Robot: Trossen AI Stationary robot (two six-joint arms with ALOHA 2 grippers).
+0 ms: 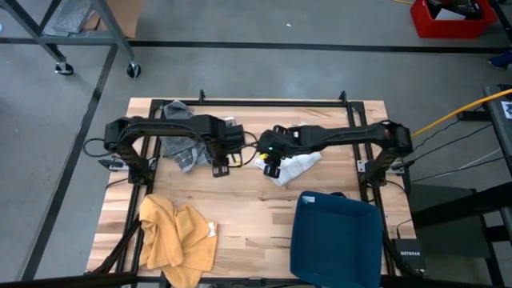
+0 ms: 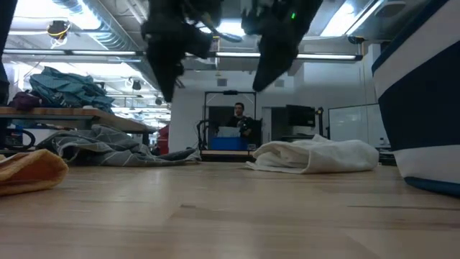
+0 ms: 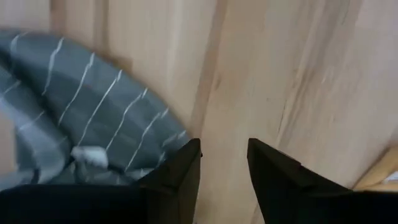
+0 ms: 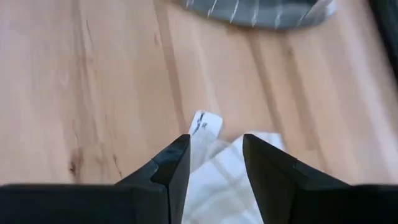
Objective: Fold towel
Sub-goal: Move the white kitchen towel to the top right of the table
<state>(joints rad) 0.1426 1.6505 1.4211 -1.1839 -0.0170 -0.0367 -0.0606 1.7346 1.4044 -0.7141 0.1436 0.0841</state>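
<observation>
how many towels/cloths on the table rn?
3. Grey striped cloth at the far left under the left arm, crumpled white towel mid-table beneath the right gripper, mustard-yellow towel at the near left. The dark blue bin may hide more.

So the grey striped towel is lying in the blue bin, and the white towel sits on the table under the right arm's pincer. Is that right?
Not quite. The grey striped towel lies on the wooden table under the left arm, not in the blue bin, as the high view shows. The white towel does sit on the table under the right pincer.
</observation>
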